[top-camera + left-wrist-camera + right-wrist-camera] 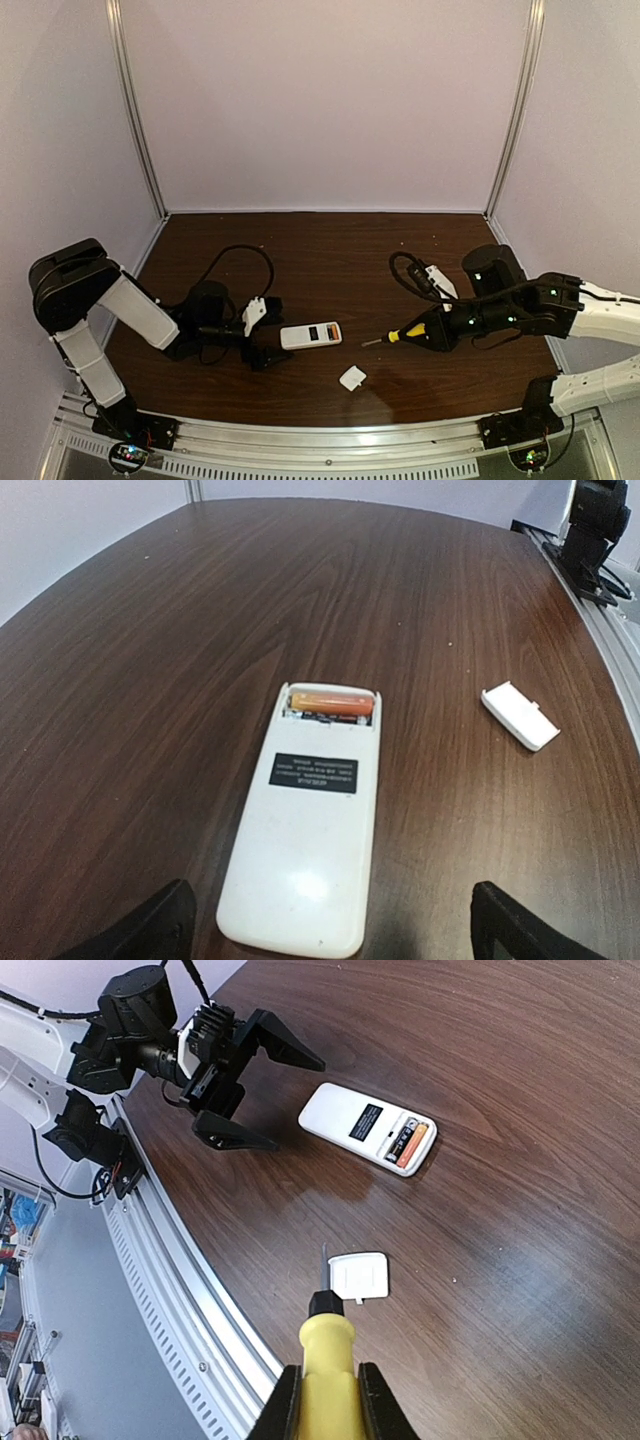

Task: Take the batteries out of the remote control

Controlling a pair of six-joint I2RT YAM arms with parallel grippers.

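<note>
The remote control (311, 335) (305, 850) (365, 1125) lies flat on the dark wood table (300, 250), approx centre-front, white back up w/ the dark label patch showing. Its battery compt is open at the end facing the right arm. The batteries (330, 701) (410, 1143) sit inside, side by side. One is orange and the other looks darker, half hidden under the compt wall in the left wrist view.

The left gripper (265, 335) (335, 925) (275, 1095) is low at the table, jaws wide apart. The remote's closed end sits right at the mouth btwn the fingertips (165, 920), and neither finger touches it.

The small white cover (352, 378) (520, 715) (360, 1275) lies loose on the table, apart from the remote, nearer the front rail and toward the right arm.

The right gripper (425, 333) (328, 1400) has its jaws clamped on the yellow handle of a screwdriver (412, 331) (325, 1360), w/ the shaft pointing toward the remote. Overhead, the tip stops short of the remote's open end w/ a clear gap. In the right wrist view the tip lines up w/ the cover's near edge, but overhead it's apart from the cover. Can't tell if the tip touches the table.
</note>
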